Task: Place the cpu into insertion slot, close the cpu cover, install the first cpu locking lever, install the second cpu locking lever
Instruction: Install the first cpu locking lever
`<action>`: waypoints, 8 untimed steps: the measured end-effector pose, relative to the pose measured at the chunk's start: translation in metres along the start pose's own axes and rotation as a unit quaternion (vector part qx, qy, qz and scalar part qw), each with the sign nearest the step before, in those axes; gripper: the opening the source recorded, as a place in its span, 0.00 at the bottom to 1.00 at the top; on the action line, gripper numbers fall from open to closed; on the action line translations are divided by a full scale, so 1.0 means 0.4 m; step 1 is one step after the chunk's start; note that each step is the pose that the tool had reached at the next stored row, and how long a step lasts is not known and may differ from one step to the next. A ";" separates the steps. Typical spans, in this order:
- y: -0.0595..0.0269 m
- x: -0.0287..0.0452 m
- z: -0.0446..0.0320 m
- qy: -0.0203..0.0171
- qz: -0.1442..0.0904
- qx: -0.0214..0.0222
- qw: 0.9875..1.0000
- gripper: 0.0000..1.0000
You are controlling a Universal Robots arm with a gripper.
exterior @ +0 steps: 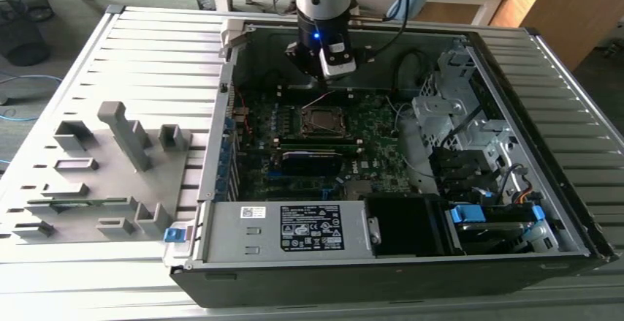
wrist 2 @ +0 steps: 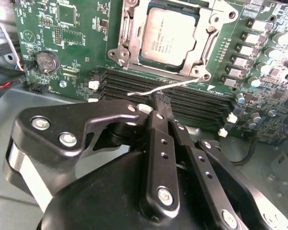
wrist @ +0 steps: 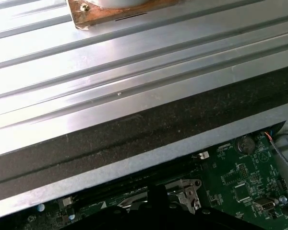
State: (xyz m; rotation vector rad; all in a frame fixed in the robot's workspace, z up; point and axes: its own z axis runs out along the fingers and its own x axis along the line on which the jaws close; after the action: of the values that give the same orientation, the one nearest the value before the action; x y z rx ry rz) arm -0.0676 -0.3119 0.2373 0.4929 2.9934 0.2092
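Note:
The cpu [wrist 2: 170, 36] lies flat in its socket on the green motherboard, dull silver top showing. The cpu cover [wrist 2: 126, 40], a silvery frame, lies down around it. A thin wire locking lever [wrist 2: 175, 85] runs along the socket's near edge, standing off the board. My gripper [wrist 2: 157, 101] is shut, its black fingertips right beside the lever's middle; whether they touch it is unclear. In the exterior view the gripper [exterior: 337, 69] hangs inside the open computer case, just behind the cpu [exterior: 320, 121].
Black memory slots [wrist 2: 182, 98] lie between the gripper and the socket. The case wall [wrist: 134, 129] and ribbed metal table [wrist: 134, 52] are close by. A power supply [exterior: 292, 229], drive cages [exterior: 468, 145] and a grey fixture rack [exterior: 107, 167] surround the board.

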 end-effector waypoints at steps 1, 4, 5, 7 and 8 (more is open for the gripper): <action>0.000 0.000 0.000 -0.001 -0.001 0.004 1.000 0.11; 0.000 0.000 0.000 -0.004 -0.005 0.023 1.000 0.11; 0.000 0.000 0.000 -0.005 -0.006 0.026 1.000 0.11; 0.000 0.000 0.000 -0.005 -0.006 0.027 1.000 0.11; 0.000 0.000 0.000 -0.005 -0.006 0.027 1.000 0.11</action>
State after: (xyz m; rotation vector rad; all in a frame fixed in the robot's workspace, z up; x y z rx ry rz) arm -0.0676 -0.3120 0.2372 0.4795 2.9973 0.1252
